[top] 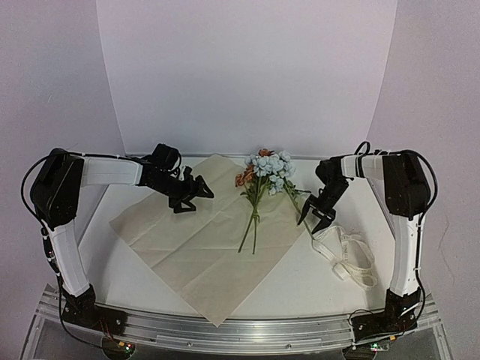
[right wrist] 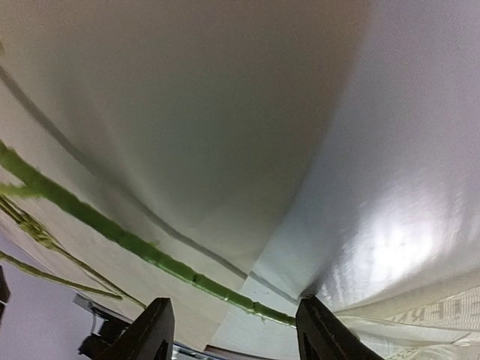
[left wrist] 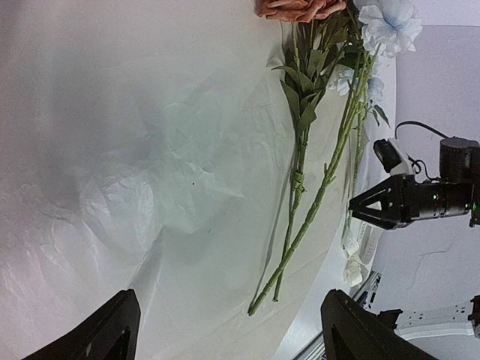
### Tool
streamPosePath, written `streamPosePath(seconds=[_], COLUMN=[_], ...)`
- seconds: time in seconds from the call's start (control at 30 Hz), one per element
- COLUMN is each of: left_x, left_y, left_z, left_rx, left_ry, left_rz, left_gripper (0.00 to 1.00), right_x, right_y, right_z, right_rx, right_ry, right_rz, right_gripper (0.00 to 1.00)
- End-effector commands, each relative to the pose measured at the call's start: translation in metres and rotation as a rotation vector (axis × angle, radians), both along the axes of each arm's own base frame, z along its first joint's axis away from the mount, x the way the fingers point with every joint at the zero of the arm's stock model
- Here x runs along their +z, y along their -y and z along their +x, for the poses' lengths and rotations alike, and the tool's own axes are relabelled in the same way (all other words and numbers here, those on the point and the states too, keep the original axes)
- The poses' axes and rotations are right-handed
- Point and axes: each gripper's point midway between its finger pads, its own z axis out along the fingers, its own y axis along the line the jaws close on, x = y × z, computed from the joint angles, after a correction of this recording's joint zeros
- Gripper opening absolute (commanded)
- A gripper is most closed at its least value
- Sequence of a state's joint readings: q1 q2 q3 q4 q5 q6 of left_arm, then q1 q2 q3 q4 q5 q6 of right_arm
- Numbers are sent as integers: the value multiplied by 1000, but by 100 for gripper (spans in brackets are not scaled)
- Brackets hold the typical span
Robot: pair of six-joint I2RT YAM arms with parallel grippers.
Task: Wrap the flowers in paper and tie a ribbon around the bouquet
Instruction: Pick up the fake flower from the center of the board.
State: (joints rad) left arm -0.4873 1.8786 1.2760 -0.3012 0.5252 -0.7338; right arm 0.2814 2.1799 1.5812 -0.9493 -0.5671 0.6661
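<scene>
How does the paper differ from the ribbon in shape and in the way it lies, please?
The paper is a broad tan sheet spread flat, with the flowers on it; the ribbon is a narrow cream-white strip in loose loops beside it. Both rest on the table.

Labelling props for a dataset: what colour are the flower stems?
Green; the stems show best in the left wrist view.
</scene>
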Motion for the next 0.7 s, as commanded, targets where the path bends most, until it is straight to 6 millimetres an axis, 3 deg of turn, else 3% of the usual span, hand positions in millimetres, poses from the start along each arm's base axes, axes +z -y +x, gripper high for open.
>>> streamPosePath(seconds=[0.0,0.2,0.43,0.53,0.67], left_x=[25,22,-4,-13,-17], left_y=[5,6,-3,-7,-9], left_z=[4,4,-7,-15,-19], left_rx=[-9,-8,22,30,36], left_ry=[60,54,13,-3,-12], left_rz=[-52,-55,-37,-34,-45], left_gripper=[86,86,86,86,86], right_x=[13,21,11,12,17], right_y=[9,10,6,3,-4], right_z=[-25,-47,-40,-39,-42], right_rx=[184,403,471,486,478], right_ry=[20,-25,-29,-36,-38], right_rz=[-184,-344,-386,-370,-316], right_gripper=[53,48,36,38,49])
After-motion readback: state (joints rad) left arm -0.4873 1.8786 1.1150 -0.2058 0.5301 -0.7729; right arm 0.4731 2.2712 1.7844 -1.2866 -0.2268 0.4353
